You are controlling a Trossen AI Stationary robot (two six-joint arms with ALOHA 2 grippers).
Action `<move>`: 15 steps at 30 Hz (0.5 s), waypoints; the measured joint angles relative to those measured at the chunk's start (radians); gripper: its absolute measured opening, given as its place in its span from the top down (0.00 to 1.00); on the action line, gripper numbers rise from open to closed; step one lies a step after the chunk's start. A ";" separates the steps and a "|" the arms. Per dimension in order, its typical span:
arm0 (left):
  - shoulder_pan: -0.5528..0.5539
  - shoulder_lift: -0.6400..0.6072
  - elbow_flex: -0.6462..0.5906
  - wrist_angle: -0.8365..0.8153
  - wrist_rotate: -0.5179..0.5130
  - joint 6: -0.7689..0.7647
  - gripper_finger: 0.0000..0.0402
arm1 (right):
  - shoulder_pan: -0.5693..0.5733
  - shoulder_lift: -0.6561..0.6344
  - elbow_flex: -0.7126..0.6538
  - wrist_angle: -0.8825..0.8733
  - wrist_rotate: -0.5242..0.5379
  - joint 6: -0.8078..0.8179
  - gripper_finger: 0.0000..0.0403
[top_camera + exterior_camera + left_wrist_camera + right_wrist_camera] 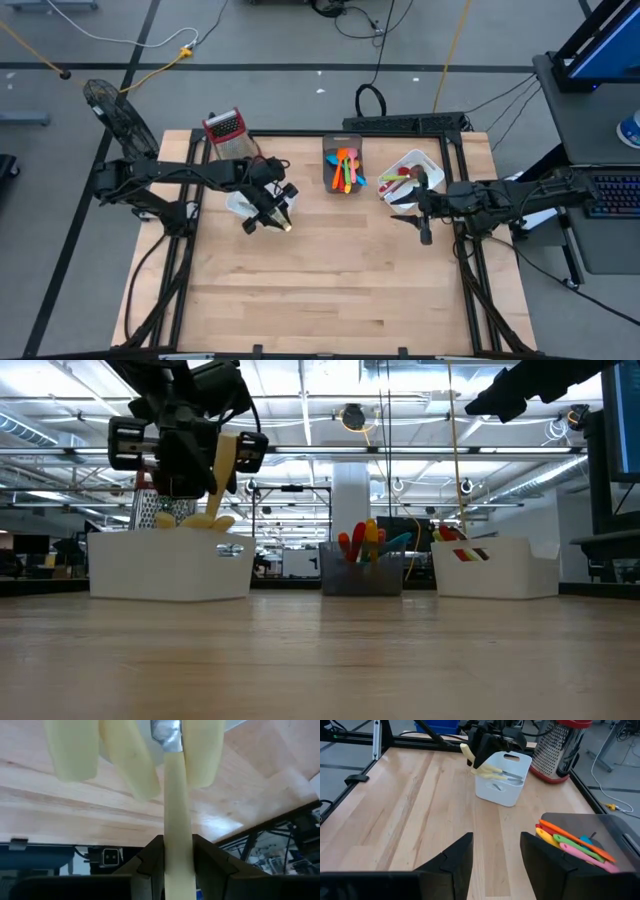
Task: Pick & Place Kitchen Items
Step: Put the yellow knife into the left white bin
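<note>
The left claw (272, 215) is hanging above the table (330, 290), its fingers (150, 865) pressed against either side of a cream-handled piece of cutlery (176, 835), so it is clamped on that handle with the metal end pointing away from the wrist. Just beyond and below the claw, the white bin (170, 565) is sitting with more cream handles (487, 770) sticking up out of it, and the red-topped grater (226, 134) is standing behind that bin. This looks like the placing step of a pick and place, with the utensil's metal end down in the bin among the other handles but not yet let go. The next move probably calls for lowering it into the white bin beneath the claw to let it go there, while keeping the thin handle from slipping or twisting in the grip. The grey bin (343, 172) of coloured plastic utensils (346, 168) is lying well off to the claw's side, and a second white bin (412, 178) is lying farther still. The right claw (424, 222) is waiting beside that second bin with its jaws apart and nothing between them.
</note>
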 joint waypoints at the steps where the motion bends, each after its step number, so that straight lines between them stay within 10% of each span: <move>1: 0.000 0.000 0.000 -0.004 -0.001 0.005 0.75 | 0.000 0.000 0.000 0.000 0.000 0.000 0.61; 15: -0.002 -0.032 0.007 -0.066 -0.162 0.044 0.75 | 0.000 0.000 0.000 -0.040 -0.002 0.038 0.61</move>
